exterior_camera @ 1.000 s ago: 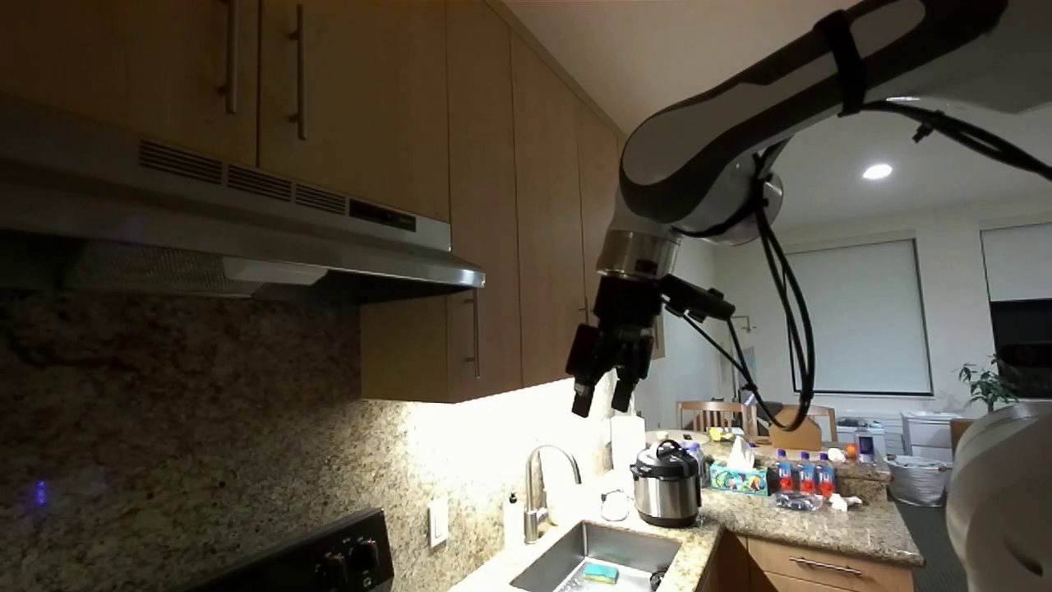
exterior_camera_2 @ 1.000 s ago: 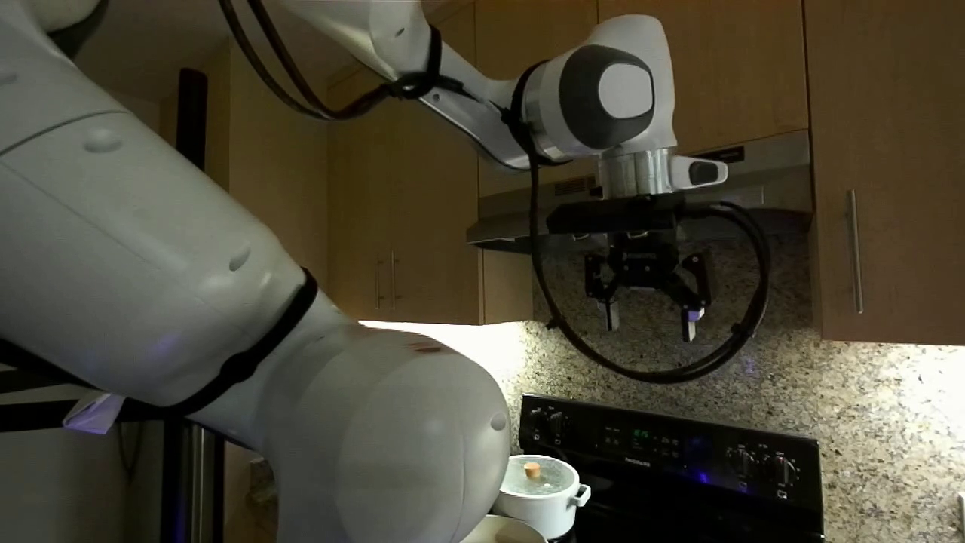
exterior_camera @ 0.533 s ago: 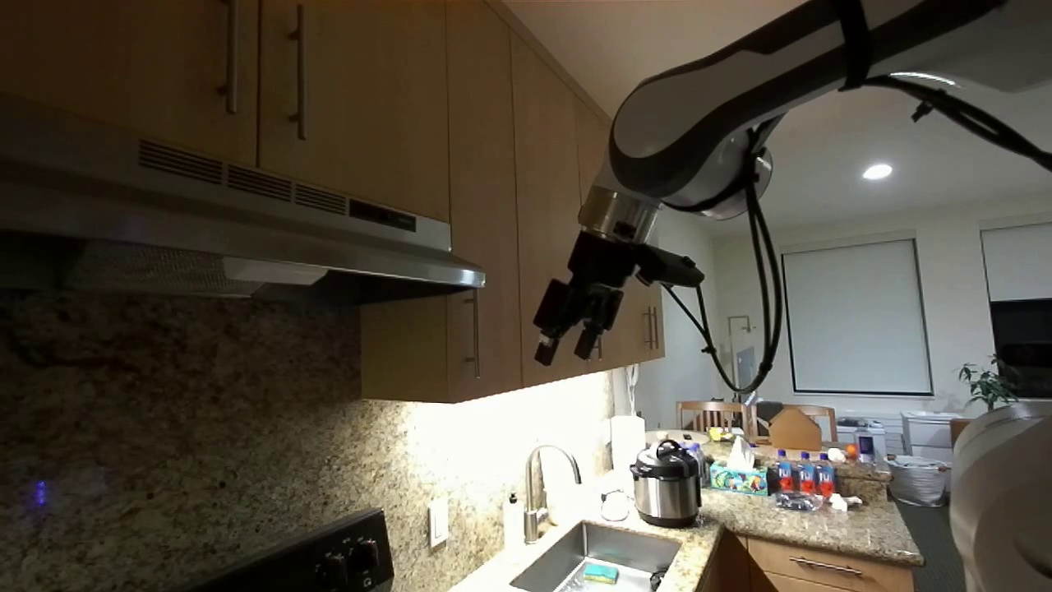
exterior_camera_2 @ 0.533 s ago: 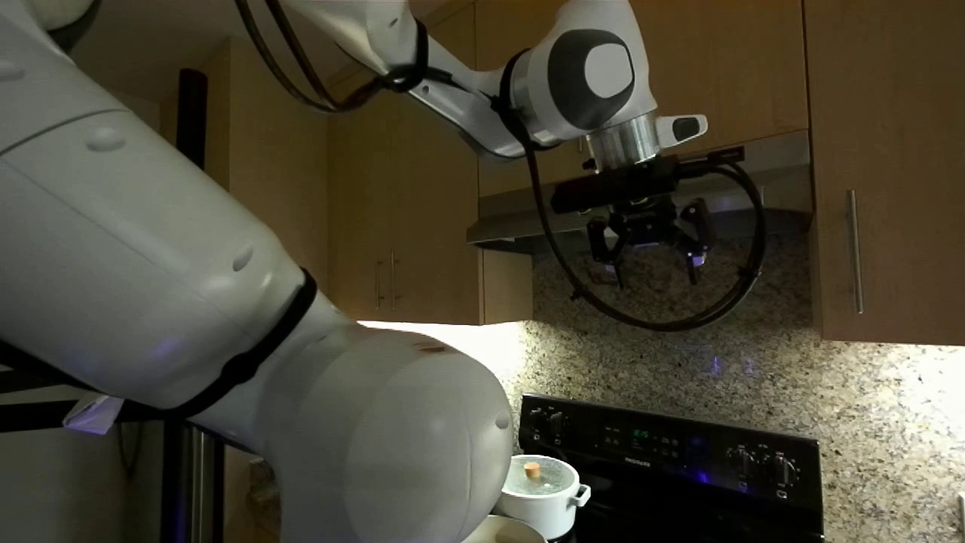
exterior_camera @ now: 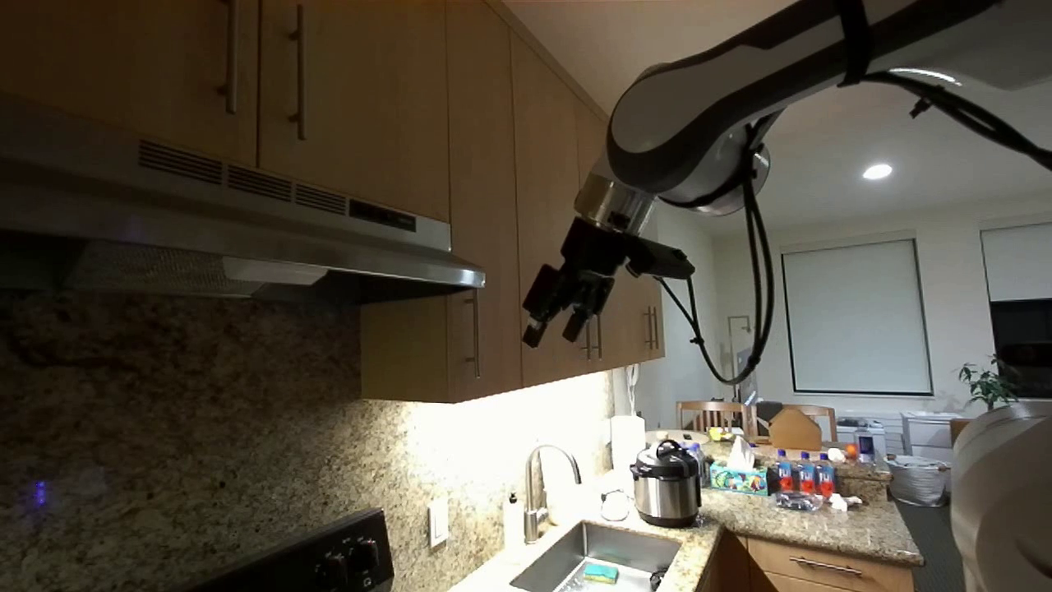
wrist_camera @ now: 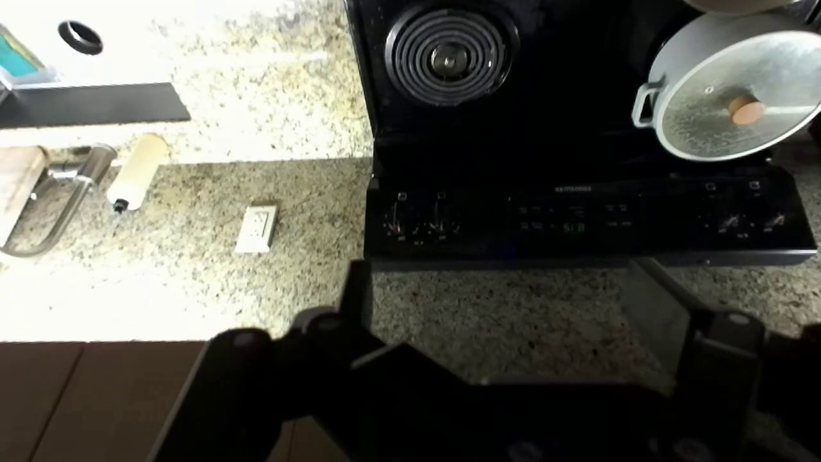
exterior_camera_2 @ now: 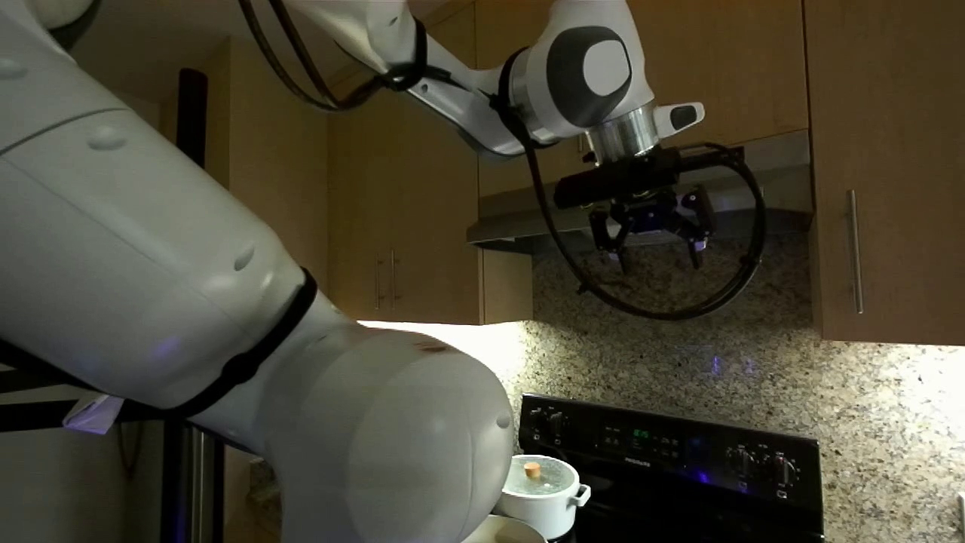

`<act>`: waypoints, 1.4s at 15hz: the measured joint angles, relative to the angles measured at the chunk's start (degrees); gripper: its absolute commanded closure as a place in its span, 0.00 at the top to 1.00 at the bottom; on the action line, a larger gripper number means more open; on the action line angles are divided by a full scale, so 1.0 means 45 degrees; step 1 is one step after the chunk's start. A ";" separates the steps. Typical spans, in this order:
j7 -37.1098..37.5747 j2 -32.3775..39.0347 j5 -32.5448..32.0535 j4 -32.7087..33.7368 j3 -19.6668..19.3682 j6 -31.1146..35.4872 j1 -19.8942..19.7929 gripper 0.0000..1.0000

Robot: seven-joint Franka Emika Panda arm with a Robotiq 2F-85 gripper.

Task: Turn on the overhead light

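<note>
In both exterior views the forearm (exterior_camera: 756, 82) slopes down to the wrist (exterior_camera: 612, 201), from which the gripper (exterior_camera: 555, 330) hangs tilted, its two fingers (exterior_camera: 576, 325) pointing obliquely downward. In an exterior view a thick link (exterior_camera_2: 166, 264) slants down to a large rounded joint (exterior_camera_2: 422, 445). In the wrist view those fingers stand spread, well apart, facing each other across the gap.

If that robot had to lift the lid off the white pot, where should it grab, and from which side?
Probably the wood-coloured knob, from above, with the end effector pinching opposite sides: the knob is round and stands up at the middle of the lid, which covers the white pot.
</note>
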 measured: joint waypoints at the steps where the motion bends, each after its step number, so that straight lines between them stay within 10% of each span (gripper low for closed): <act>1: 0.0005 0.0059 0.0008 0.0127 0.0061 0.0484 0.0045 1.00; 10: 0.0331 0.1744 -0.0131 0.2500 0.1016 0.3385 0.0226 1.00; 21: 0.0341 0.3474 -0.0222 0.5088 0.1121 0.3554 0.0701 1.00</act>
